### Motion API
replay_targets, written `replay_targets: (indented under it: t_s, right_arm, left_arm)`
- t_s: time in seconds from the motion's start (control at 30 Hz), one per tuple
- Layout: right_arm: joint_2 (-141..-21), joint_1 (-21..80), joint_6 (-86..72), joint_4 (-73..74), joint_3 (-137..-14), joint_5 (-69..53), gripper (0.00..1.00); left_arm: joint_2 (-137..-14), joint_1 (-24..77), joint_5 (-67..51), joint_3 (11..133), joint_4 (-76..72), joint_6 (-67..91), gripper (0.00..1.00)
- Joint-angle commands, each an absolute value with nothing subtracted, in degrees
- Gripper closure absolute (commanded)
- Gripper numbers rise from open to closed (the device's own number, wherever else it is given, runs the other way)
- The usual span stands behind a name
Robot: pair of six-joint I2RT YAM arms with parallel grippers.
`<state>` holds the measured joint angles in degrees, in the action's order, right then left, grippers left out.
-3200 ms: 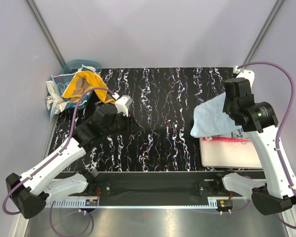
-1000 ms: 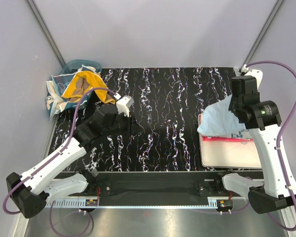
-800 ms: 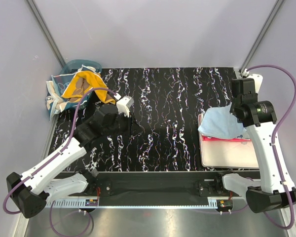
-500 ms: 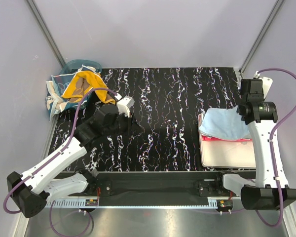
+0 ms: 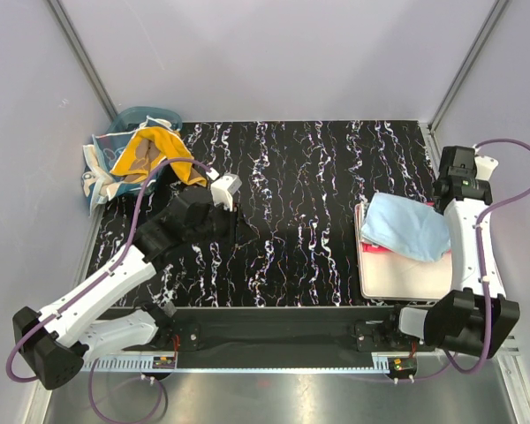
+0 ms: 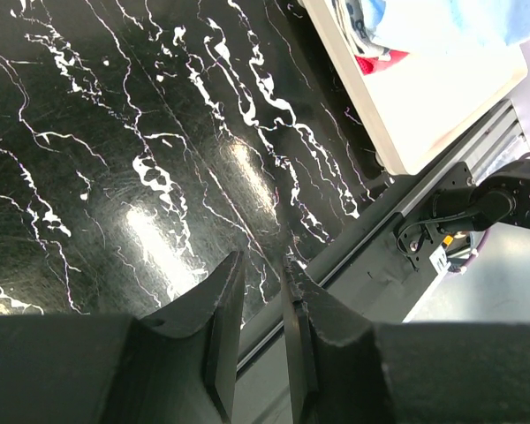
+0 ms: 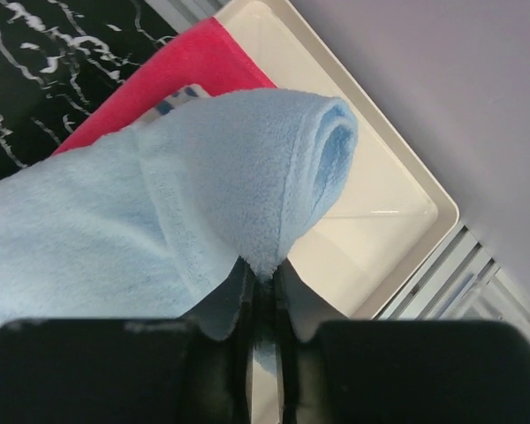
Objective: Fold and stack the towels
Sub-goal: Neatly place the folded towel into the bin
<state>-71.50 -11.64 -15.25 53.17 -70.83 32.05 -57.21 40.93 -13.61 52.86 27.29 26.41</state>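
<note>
Two arms work over a black desk with white marbling (image 5: 291,177); along its right side lies a cream rectangular plastic tray (image 5: 411,281), and the folded stack sits on that tray. Uppermost is a plain light blue terry towel (image 5: 405,225), covering most of the tray's far half and stopping just inside its left rim. Beneath it a red towel (image 7: 194,53) shows as a strip along the edge. A sliver of pale cloth with blue marks (image 7: 184,95) peeks out between the two, too little of it visible to say more.

At the right end of the stack the right tool (image 7: 263,281) is clenched on the light blue terry towel; its two fingers pinch a rolled corner of the cloth, which bulges just above the fingertips, with bare tray floor beyond it.

Well apart from the tray, the left tool (image 6: 261,265) hangs over the left-middle of the desk. It is released: its fingers stand a narrow gap apart with nothing between them, and only marbled surface lies below.

In the far left corner of the desk a translucent teal plastic basket (image 5: 140,115) holds more towels. An orange towel (image 5: 150,150) is heaped on top and spills over the rim toward the desk; a teal and white patterned towel (image 5: 95,175) hangs over the basket's left side.
</note>
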Motion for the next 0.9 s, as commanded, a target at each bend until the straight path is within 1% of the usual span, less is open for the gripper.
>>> replay_targets:
  t_s: [0.0, 0.07, 0.1, 0.2, 0.23, 0.33, 0.37, 0.47, 0.53, 0.57, 0.67, 0.77, 0.87]
  right_arm:
    - [-72.24, -14.14, -18.1, 49.75, -69.26, 35.33, 0.83]
    - [-73.03, -15.11, -18.98, 49.83, -69.0, 36.12, 0.79]
    - [-73.21, -15.2, -19.51, 50.1, -68.91, 37.17, 0.66]
    - [-73.13, -15.29, -20.13, 50.54, -69.08, 38.05, 0.45]
    - [-72.86, -15.29, -20.04, 50.45, -69.08, 37.88, 0.36]
    - [-72.33, -15.29, -19.86, 50.71, -70.13, 36.13, 0.24]
    - [-72.42, -15.29, -19.86, 51.06, -71.18, 35.43, 0.22]
    - [-71.99, -15.21, -19.95, 52.03, -73.2, 28.41, 0.18]
    - [-70.15, -14.42, -20.83, 50.2, -73.04, 22.26, 0.16]
    - [-69.61, -13.81, -21.09, 49.4, -72.78, 20.93, 0.13]
    - [-69.43, -7.67, -22.41, 47.9, -74.7, 18.9, 0.1]
    - [-72.4, 3.48, -23.55, 47.2, -78.9, 23.02, 0.1]
    - [-76.45, 10.79, -23.91, 44.22, -82.86, 23.64, 0.09]
  left_arm:
    - [-56.95, 41.05, -15.47, 52.56, 24.7, 25.93, 0.72]
    - [-57.04, 41.13, -15.73, 52.47, 24.7, 25.93, 0.72]
    - [-57.13, 41.13, -15.82, 52.38, 24.7, 26.01, 0.72]
    - [-57.13, 41.13, -15.91, 52.21, 24.52, 26.01, 0.72]
    - [-57.13, 41.13, -15.91, 52.29, 24.43, 25.93, 0.72]
    - [-57.13, 41.13, -15.65, 52.21, 24.17, 26.1, 0.72]
    - [-57.13, 41.05, -15.56, 52.12, 24.0, 26.28, 0.71]
    - [-57.22, 41.13, -14.86, 52.12, 23.82, 26.8, 0.71]
    - [-57.39, 41.05, -13.89, 52.56, 23.82, 27.07, 0.71]
    - [-57.39, 41.13, -12.76, 52.73, 23.99, 27.24, 0.71]
    - [-58.18, 41.13, -9.95, 54.13, 24.61, 27.95, 0.7]
    - [-59.93, 41.04, -6.26, 56.24, 25.22, 28.91, 0.69]
    - [-61.52, 40.17, -1.52, 58.7, 25.66, 30.14, 0.69]
